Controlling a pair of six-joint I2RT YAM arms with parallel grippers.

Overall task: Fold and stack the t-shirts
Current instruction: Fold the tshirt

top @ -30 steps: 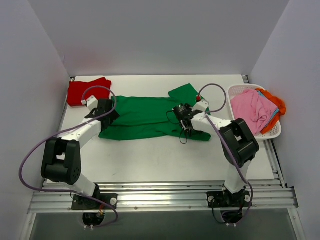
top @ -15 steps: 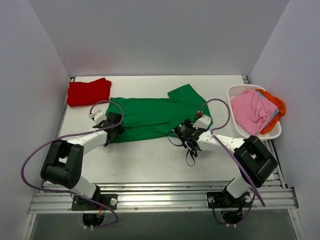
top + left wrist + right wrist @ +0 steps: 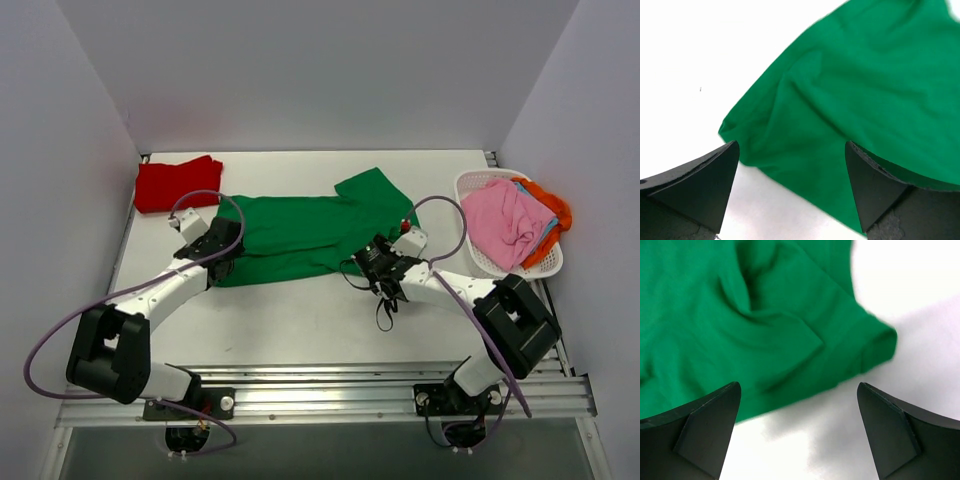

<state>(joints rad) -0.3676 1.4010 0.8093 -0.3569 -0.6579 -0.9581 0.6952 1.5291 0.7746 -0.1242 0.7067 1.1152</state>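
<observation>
A bright green t-shirt (image 3: pixel 300 232) lies spread across the middle of the table, one sleeve at its far right. My left gripper (image 3: pixel 222 247) stands open at its near left corner. In the left wrist view the green cloth (image 3: pixel 865 90) fills the gap between the fingers (image 3: pixel 695 185) of the left gripper (image 3: pixel 791 146), ungripped. My right gripper (image 3: pixel 374 264) is open at the near right edge; in the right wrist view the hem of the green t-shirt (image 3: pixel 765 315) lies just beyond the right gripper (image 3: pixel 797 386). A folded red t-shirt (image 3: pixel 178 183) rests at the far left corner.
A white lattice basket (image 3: pixel 468 182) at the right edge holds a pink t-shirt (image 3: pixel 505 220) and an orange one (image 3: pixel 552 212), with a sliver of blue. Bare table (image 3: pixel 300 320) runs from the green shirt to the metal rail at the near edge. Walls enclose three sides.
Both grippers have drawn back from on top of the green t-shirt to its near edge. The shirt's near right part now lies farther back, and the whole shirt looks narrower.
</observation>
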